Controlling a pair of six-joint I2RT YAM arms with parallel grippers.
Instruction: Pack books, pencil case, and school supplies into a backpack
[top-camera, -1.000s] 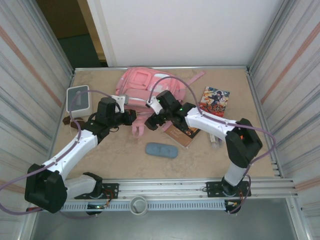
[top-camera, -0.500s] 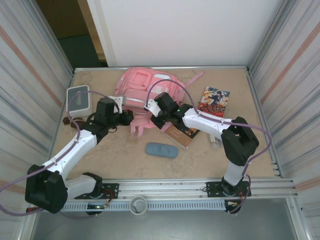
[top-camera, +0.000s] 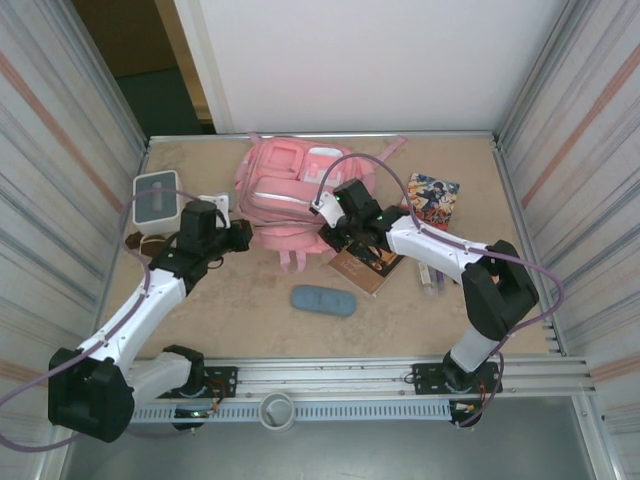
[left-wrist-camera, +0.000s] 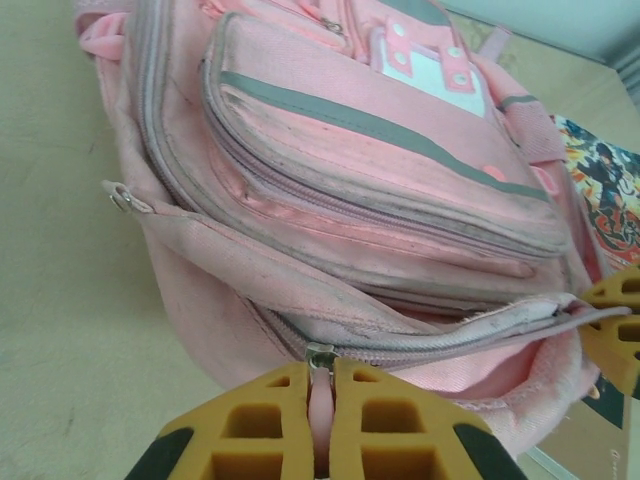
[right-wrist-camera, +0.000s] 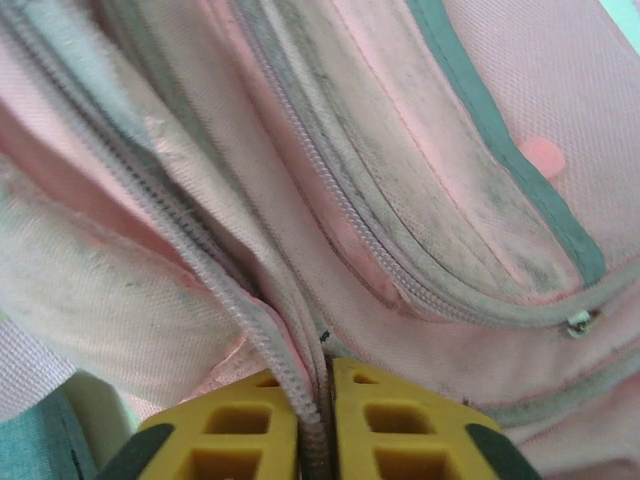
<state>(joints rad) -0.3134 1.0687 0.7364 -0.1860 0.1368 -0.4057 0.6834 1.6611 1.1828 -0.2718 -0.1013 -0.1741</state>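
Backpack (top-camera: 290, 190) is lying flat at the far middle of the tabletop (top-camera: 230, 300), main zip seam turned to the near edge and running left-right. Left claw (left-wrist-camera: 320, 385) is pinched shut on the zip pull (left-wrist-camera: 318, 352). Right claw (right-wrist-camera: 315, 390) is clamped narrow on the zip edge (right-wrist-camera: 285, 365), further right along the same seam. A spread apart is probably called for next. Fabric is soft, woven and scuffed, with grey trim and fine zip teeth. Pencil case (top-camera: 323, 300), a smooth rounded oblong, is lying left-right towards the near edge, nearer the right arm. Brown book (top-camera: 365, 268) is just beside the right claw.
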